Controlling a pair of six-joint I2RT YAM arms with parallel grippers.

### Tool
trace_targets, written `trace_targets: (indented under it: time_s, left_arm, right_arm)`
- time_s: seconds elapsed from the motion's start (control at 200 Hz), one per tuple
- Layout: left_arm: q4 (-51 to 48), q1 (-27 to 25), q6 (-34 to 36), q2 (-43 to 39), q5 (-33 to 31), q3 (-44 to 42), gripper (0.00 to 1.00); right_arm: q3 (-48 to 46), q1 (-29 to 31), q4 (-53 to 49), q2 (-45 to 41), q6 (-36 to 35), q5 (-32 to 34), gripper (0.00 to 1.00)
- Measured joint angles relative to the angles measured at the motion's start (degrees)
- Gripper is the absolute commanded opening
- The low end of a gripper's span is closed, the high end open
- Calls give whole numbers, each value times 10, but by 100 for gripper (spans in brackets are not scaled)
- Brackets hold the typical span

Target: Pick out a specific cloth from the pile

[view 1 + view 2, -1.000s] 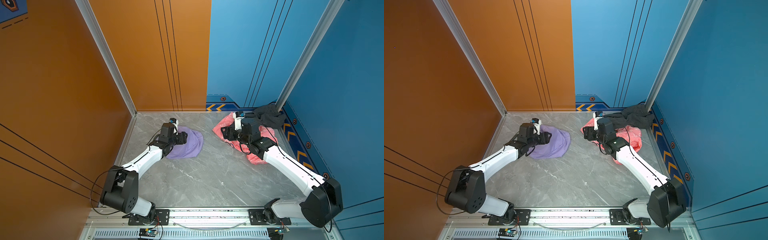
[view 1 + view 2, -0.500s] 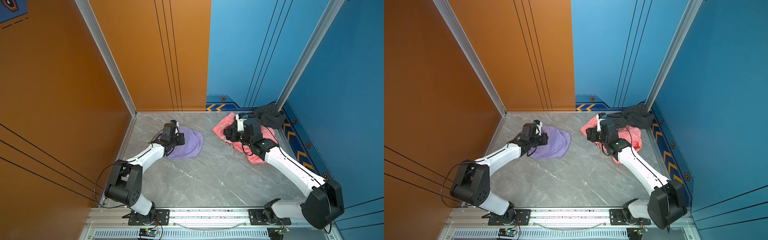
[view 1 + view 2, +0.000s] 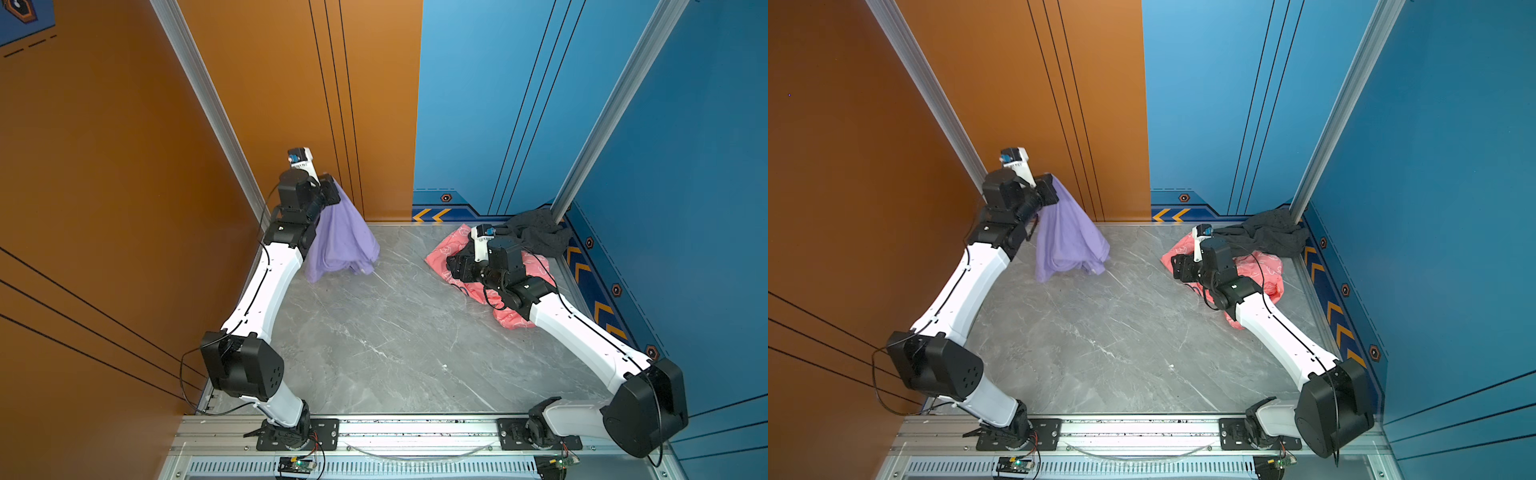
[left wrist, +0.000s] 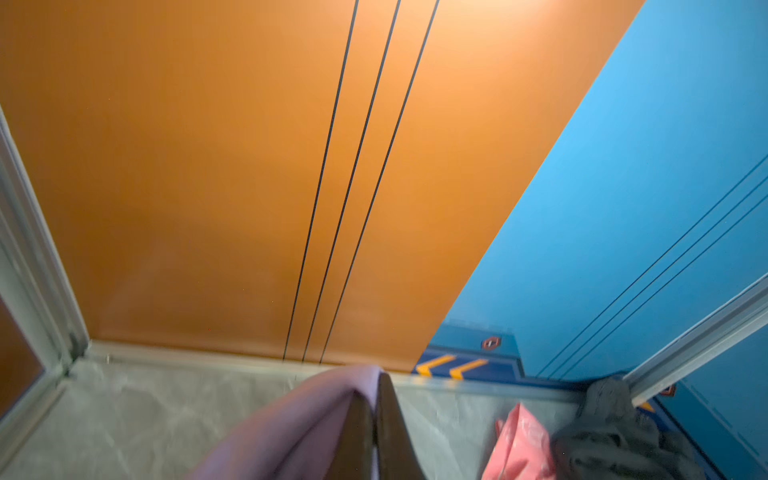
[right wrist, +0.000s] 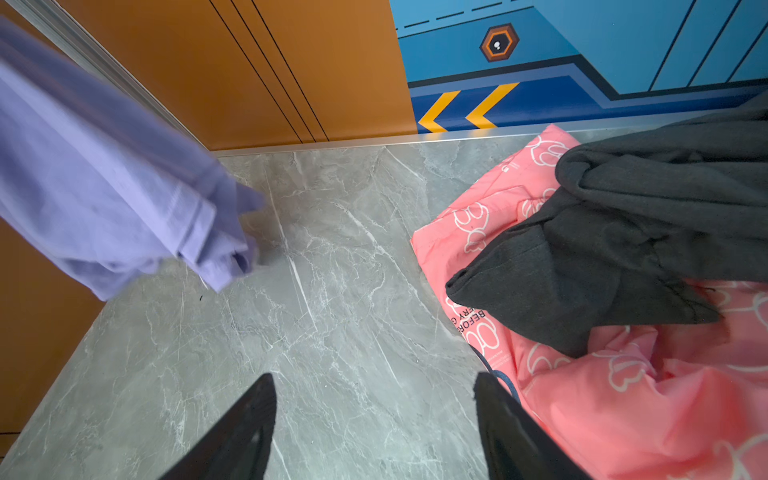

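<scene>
Left gripper, jaws closed on a top fold of the cloth, holds it raised near the table's far left corner; whether the hanging hem touches the surface is unclear. A good lift rises straight up, grip firm, until the hem clears. Right gripper, jaws apart and empty, hovers beside the pile at the far right corner: grey cloth over pink cloth. Nothing obstructs; the pile lies well apart.

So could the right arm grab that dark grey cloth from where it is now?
Probably yes. The right gripper stands open close beside the dark grey cloth, which lies on top of the pink cloth with nothing covering it.
</scene>
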Motion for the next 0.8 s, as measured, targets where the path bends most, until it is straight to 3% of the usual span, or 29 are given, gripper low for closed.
trace_targets:
  time_s: [0.135, 0.26, 0.38, 0.576, 0.801]
  left_arm:
    - [83, 0, 40, -40, -11, -22, 0]
    - [179, 0, 60, -90, -43, -181, 0]
    - [226, 0, 59, -78, -87, -336, 0]
    - [200, 10, -21, -8, -139, -519, 0]
    - [209, 17, -94, -38, -158, -586, 0]
  right_arm:
    - [-9, 0, 23, -6, 0, -1, 75]
    - [-38, 0, 42, -26, 2, -3, 75]
    - [-52, 0, 43, -37, 2, -14, 75]
    - [-56, -3, 42, -50, -1, -26, 76]
    - [-67, -7, 40, -62, -7, -29, 76]
